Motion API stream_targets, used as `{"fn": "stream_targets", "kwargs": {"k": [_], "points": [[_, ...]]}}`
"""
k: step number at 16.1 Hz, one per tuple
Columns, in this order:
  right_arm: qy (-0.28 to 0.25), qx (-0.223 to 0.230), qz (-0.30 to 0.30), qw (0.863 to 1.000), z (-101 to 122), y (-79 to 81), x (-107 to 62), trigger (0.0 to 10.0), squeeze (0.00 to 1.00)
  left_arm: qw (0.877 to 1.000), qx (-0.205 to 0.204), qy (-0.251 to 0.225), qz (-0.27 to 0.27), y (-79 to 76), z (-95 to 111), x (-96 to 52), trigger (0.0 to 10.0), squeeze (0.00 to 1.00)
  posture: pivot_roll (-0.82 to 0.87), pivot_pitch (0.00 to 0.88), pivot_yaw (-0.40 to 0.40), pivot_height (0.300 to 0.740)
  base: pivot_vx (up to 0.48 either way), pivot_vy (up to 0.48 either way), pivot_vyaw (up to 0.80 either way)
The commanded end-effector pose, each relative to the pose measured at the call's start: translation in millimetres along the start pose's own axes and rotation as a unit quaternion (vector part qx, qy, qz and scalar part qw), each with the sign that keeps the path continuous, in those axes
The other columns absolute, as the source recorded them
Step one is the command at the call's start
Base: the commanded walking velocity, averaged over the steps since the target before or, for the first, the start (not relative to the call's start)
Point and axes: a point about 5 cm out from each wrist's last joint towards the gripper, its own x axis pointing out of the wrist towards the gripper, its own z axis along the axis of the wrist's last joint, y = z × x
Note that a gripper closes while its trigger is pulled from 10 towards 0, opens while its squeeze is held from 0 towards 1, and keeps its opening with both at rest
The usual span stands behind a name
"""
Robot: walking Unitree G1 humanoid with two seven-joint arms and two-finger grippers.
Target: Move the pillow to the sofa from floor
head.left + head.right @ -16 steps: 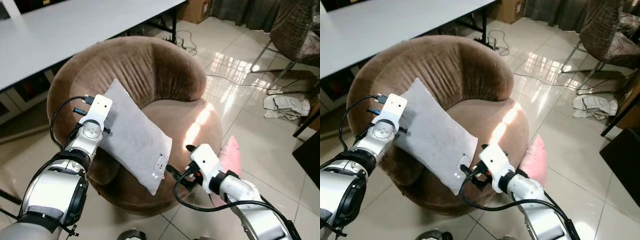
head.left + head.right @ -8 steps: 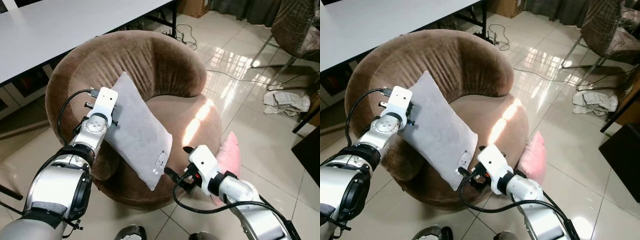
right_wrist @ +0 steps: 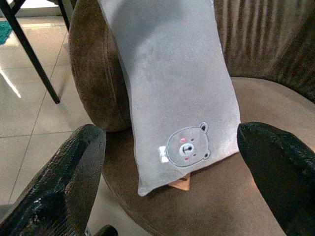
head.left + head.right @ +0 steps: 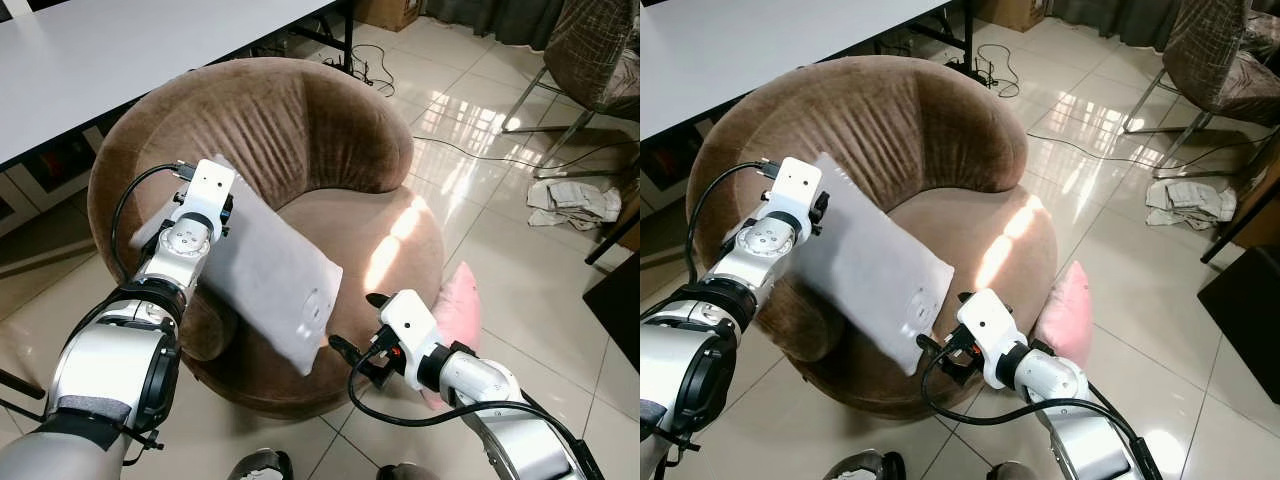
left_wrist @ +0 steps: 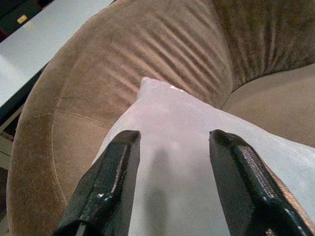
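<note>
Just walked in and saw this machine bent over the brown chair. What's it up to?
The robot is putting a grey pillow on the round brown sofa chair. The pillow lies slanted across the chair's arm and seat. The left gripper is over the pillow's upper end with its fingers open, and the right gripper is open just short of the lower end. A pink pillow leans by the chair on the tiled floor.

Two silver arms with glossy rounded shells, black bands ringing the joints. White blocky wrist housings — one on the left arm (image 4: 205,190), one on the right arm (image 4: 405,318). Round silver disc with small screws on the left wrist. Black cables looping from each wrist back along the forearm. Long black fingers (image 5: 106,182), matte and faintly textured — rounded at the tips.
</note>
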Motion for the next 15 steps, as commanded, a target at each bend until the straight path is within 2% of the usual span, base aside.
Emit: {"fn": "stream_targets", "kwargs": {"k": [1, 2, 4, 5, 6, 7, 8, 9, 10, 12, 13, 14, 15], "points": [[-0.003, -0.001, -0.002, 1.0, 1, -2.7, -0.7, 10.0, 0.0, 1.0, 0.004, -0.018, 0.003, 5.0, 10, 1.8, 10.0, 1.0, -0.12, 0.114, 0.049, 0.74, 0.0, 0.0, 0.0], [-0.004, -0.001, -0.004, 1.0, 1, -2.6, -0.8, 10.0, 0.0, 1.0, -0.003, -0.026, 0.009, 6.6, 12, 1.9, 10.0, 1.0, -0.12, 0.111, 0.054, 0.74, 0.0, 0.0, 0.0], [-0.005, -0.001, -0.011, 1.0, 1, -3.2, -2.4, 10.0, 0.0, 0.998, -0.041, -0.039, -0.007, 4.4, 16, 2.2, 10.0, 1.0, -0.12, 0.106, 0.06, 0.74, 0.0, 0.0, 0.0], [-0.008, 0.002, -0.026, 1.0, 1, -4.9, -4.6, 10.0, 0.0, 0.995, -0.081, -0.05, -0.032, -0.6, 19, 2.1, 10.0, 0.28, -0.12, 0.101, 0.061, 0.74, 0.0, 0.0, 0.0], [-0.017, 0.018, -0.076, 0.997, 1, -10.1, -11.8, 10.0, 0.0, 0.978, -0.165, -0.092, -0.086, -13.5, 23, -0.9, 10.0, 0.0, -0.11, 0.09, 0.06, 0.74, 0.0, 0.0, 0.0], [-0.02, 0.023, -0.087, 0.996, 1, -10.9, -13.3, 10.0, 0.0, 0.975, -0.175, -0.096, -0.098, -17.0, 22, -2.1, 10.0, 0.0, -0.11, 0.088, 0.059, 0.74, 0.0, 0.0, 0.0], [-0.022, 0.028, -0.136, 0.99, 1, -11.8, -19.2, 10.0, 0.0, 0.967, -0.175, -0.133, -0.132, -31.4, 11, -15.9, 10.0, 0.0, -0.09, 0.079, 0.056, 0.74, 0.0, 0.0, 0.0], [-0.024, 0.027, -0.146, 0.989, 1, -11.9, -20.5, 10.0, 0.0, 0.965, -0.17, -0.14, -0.142, -34.9, 9, -20.4, 10.0, 0.0, -0.09, 0.079, 0.056, 0.74, 0.0, 0.0, 0.0], [-0.023, 0.039, -0.178, 0.983, -2, -13.6, -24.6, 10.0, 0.0, 0.965, -0.157, -0.153, -0.145, -40.7, -2, -36.1, 10.0, 0.0, -0.08, 0.062, 0.061, 0.74, 0.0, 0.0, 0.0], [-0.026, 0.057, -0.217, 0.974, -5, -15.5, -29.5, 10.0, 0.0, 0.967, -0.16, -0.138, -0.143, -47.1, -25, -71.3, 10.0, 0.0, -0.09, 0.048, 0.068, 0.74, 0.0, 0.0, 0.0], [-0.027, 0.057, -0.223, 0.973, -5, -16.5, -29.4, 10.0, 0.0, 0.967, -0.159, -0.135, -0.147, -48.2, -28, -76.3, 10.0, 0.0, -0.09, 0.046, 0.069, 0.74, 0.0, 0.0, 0.0], [-0.032, 0.073, -0.261, 0.962, -4, -22.9, -28.7, 10.0, 0.0, 0.969, -0.145, -0.135, -0.145, -51.4, -32, -91.0, 10.0, 0.0, -0.08, 0.034, 0.06, 0.74, 0.0, -0.255, 0.0], [-0.029, 0.078, -0.274, 0.958, -5, -25.5, -28.4, 10.0, 0.0, 0.97, -0.139, -0.135, -0.149, -54.0, -32, -94.0, 10.0, 0.0, -0.07, 0.026, 0.053, 0.74, 0.0, -0.285, 0.0]]}}
